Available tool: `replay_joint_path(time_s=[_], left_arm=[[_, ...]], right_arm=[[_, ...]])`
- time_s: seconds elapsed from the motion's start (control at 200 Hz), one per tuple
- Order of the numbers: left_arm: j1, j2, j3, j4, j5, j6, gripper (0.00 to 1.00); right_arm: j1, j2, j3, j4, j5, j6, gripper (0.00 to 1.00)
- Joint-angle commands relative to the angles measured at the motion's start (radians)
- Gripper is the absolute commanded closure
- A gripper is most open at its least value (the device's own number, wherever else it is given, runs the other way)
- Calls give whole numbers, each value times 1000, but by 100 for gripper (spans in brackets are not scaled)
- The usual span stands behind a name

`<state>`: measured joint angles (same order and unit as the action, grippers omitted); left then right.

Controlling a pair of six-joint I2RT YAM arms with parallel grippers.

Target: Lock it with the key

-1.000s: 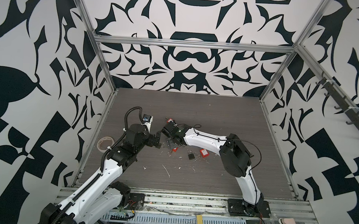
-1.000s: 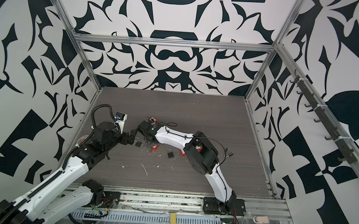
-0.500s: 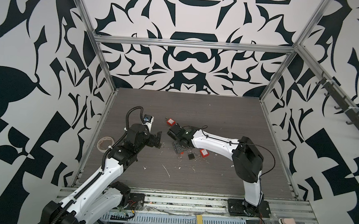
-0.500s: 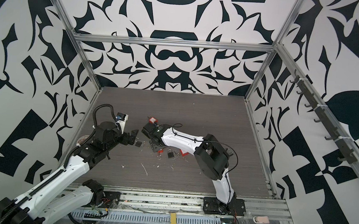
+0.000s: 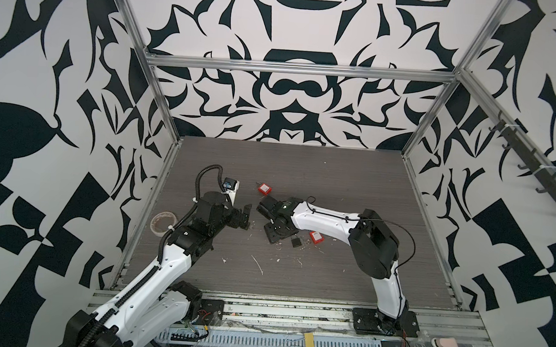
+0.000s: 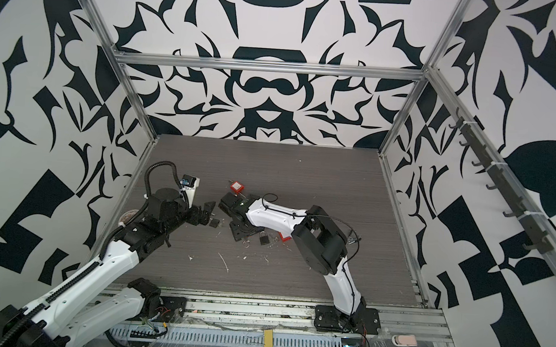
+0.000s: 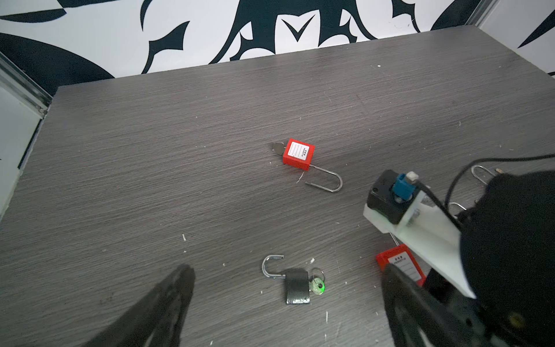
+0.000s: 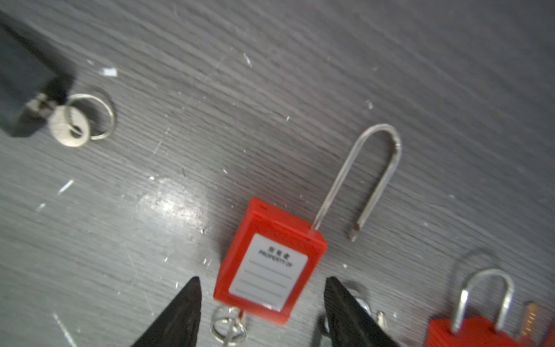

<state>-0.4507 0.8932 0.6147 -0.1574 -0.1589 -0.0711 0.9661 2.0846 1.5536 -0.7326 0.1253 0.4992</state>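
In the right wrist view the right gripper point(image 8: 261, 284) is straddling a red padlock point(image 8: 270, 261) at the lower centre of the frame. Its jaws are standing apart, with a strip of table point(image 8: 420, 60) showing on each side of the body, so nothing is being gripped. The lock is lying label-up with its long shackle point(image 8: 377, 168) swung open, the free end sitting off to one side of the body, and a key ring point(image 8: 228, 327) is poking out at the bottom edge. That lie is probably inviting a pinch across the narrow sides, steadying the body for locking. In the left wrist view the left gripper point(image 7: 288, 272) is hanging wide and empty above a black padlock point(image 7: 297, 287) at lower centre, likely waiting to assist.
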Motion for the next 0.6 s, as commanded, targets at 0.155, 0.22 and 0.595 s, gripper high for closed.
replay_joint_path(time_s=[0.155,0.22,0.595], left_arm=[[3,13,3,4,18,-7,1],[3,13,2,4,20,-7,1],[3,13,-2,5,20,-3,1]], right_arm=[[-15,12,45,-32,-30,53,36],[-22,17,46,-34,-28,59,36],[-29,58,76,-2,-73,49,37]])
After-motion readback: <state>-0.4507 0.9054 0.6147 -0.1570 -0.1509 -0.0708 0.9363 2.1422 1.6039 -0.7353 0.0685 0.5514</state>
